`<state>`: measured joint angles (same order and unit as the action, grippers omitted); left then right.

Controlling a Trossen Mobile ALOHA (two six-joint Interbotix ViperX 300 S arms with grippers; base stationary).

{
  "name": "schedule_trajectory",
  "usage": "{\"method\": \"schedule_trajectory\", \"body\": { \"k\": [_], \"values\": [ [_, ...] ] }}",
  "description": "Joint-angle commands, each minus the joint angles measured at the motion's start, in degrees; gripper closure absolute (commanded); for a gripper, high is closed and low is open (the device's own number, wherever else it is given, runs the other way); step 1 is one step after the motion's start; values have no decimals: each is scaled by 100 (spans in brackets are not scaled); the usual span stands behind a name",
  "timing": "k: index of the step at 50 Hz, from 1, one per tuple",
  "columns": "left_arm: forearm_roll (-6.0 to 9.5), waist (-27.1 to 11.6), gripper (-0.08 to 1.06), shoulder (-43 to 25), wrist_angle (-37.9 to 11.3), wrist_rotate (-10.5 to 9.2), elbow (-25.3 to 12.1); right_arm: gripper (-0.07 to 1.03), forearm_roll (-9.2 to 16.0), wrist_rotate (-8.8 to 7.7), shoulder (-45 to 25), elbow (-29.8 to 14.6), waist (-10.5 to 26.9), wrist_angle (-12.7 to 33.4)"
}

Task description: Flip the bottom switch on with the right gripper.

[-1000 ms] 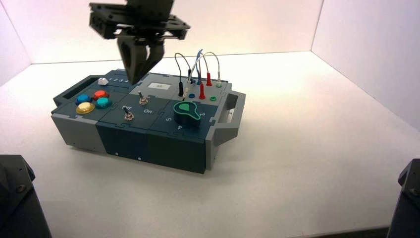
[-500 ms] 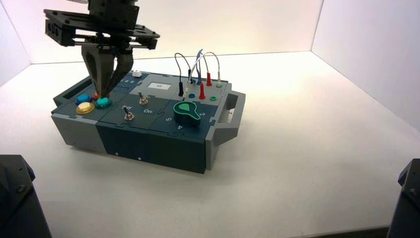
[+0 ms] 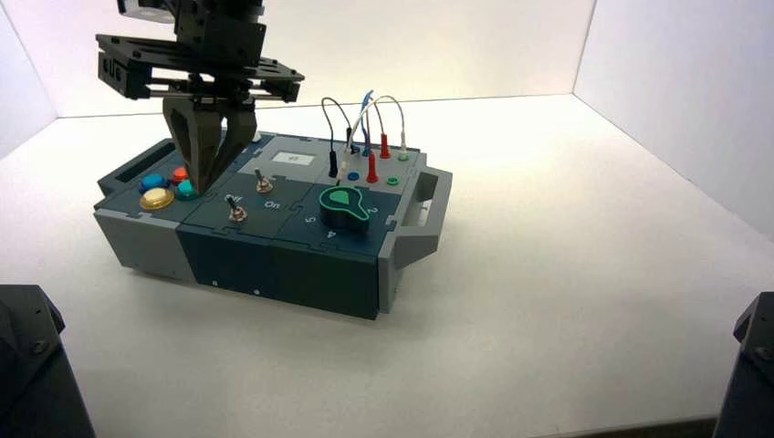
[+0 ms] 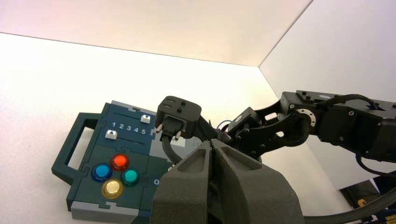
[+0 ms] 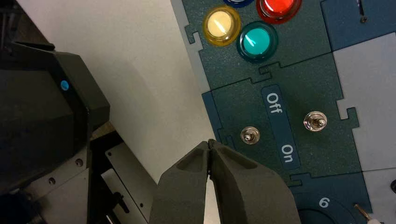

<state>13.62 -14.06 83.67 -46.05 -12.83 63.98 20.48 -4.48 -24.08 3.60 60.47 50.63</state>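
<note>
The right gripper [image 3: 209, 178], one second ago above the box's rear edge near the sliders, then half a second ago over the coloured push buttons [image 3: 170, 187], now sits slightly rightward of that, fingers together, tips beside the teal button [image 3: 186, 190], nearer the bottom switch [image 3: 236, 213].

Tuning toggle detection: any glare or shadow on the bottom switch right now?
Right wrist view: bottom switch evenly lit, unshadowed; glare streaks on the teal button and yellow button. High view: right hand hangs beside it, not covering it.
</note>
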Motion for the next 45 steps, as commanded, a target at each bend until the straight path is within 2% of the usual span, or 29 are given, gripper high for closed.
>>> {"method": "schedule_trajectory", "body": {
  "k": [1,22,45],
  "values": [
    [-9,44,101,-44,26,9,-149,98,35,-9,70,-132,18,-9],
    [-18,44,101,-88,26,44,-132,98,44,-35,-105,-185,-9,-18],
    [-26,44,101,-220,44,79,-141,99,44,-70,-325,-642,-53,193]
  ]
}}
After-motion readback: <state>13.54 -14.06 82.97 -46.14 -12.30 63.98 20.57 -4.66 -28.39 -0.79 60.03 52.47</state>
